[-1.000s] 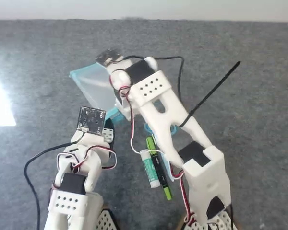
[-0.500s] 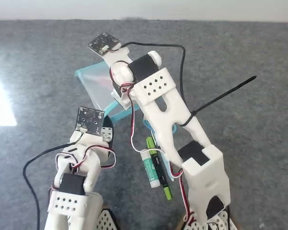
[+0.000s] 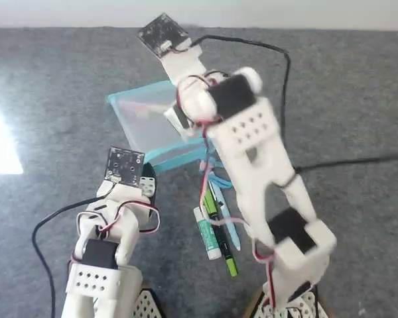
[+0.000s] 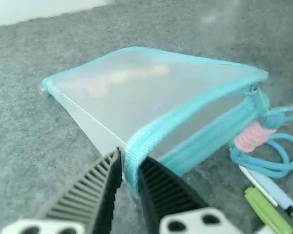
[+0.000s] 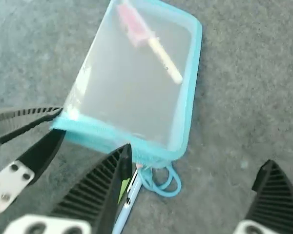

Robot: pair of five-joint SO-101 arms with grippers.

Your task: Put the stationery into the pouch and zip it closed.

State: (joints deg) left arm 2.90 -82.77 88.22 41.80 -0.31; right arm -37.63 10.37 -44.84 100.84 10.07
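A translucent pouch with teal trim lies on the grey mat, a pink and cream pen inside it. My left gripper is shut on the pouch's teal edge at its near corner, and it also appears beside that corner from above. My right gripper hangs open above the pouch's zip end, holding nothing. Beside the pouch's teal cord loop lie a green marker, a white glue stick and a blue pen.
The right arm stands over the loose stationery and the pouch's near right corner. A black cable runs off to the right across the mat. Bare mat stretches to the left and behind the pouch.
The right arm has risen and swung toward the back right, uncovering more of the pouch and the pens. The left arm has kept still on the pouch's corner.
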